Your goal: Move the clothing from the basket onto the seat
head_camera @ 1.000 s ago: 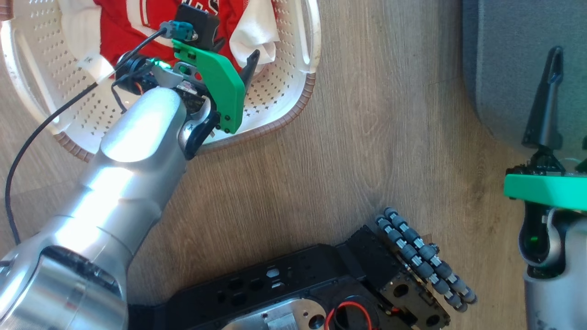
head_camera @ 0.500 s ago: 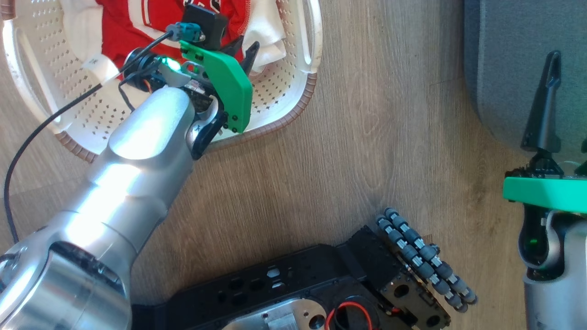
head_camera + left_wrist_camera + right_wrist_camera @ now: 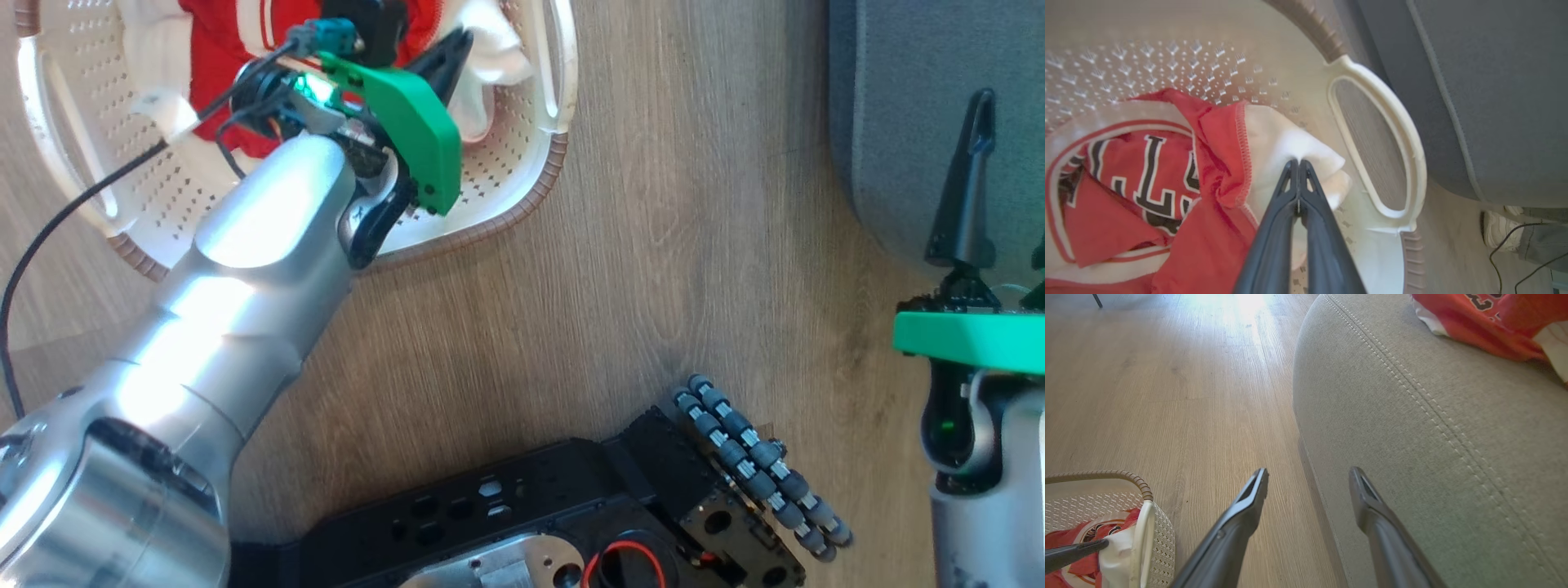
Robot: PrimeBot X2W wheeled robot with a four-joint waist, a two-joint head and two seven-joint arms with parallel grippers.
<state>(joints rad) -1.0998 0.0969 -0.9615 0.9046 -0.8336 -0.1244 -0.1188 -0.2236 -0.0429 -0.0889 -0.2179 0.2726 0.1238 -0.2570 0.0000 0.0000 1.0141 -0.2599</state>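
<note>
The white laundry basket (image 3: 500,163) sits on the floor at the left. The red jersey (image 3: 214,73) lies bunched up inside it, with big black and white letters on it. The left gripper (image 3: 1298,164) reaches down into the basket. Its two dark fingers are pressed tight together on a white fold (image 3: 1286,141) of the jersey, near the basket's handle (image 3: 1412,163). A loose fold is easy to pinch, I think, and the rest of the shirt can hang from it. The shirt is not out of the basket yet.

In the middle is a smooth, pale brown wooden floor (image 3: 653,245). The robot's black base with its roller wheel (image 3: 759,474) stands on it.

At the right is the grey seat (image 3: 898,122), soft cloth with a line of stitching. The right gripper (image 3: 1309,473) hangs by its edge, fingers wide apart, with nothing between them. It looks like it is waiting. Another red garment (image 3: 1474,322) lies on the seat, so part of the job looks done. A person's shoe (image 3: 1494,220) is on the floor beside the seat.
</note>
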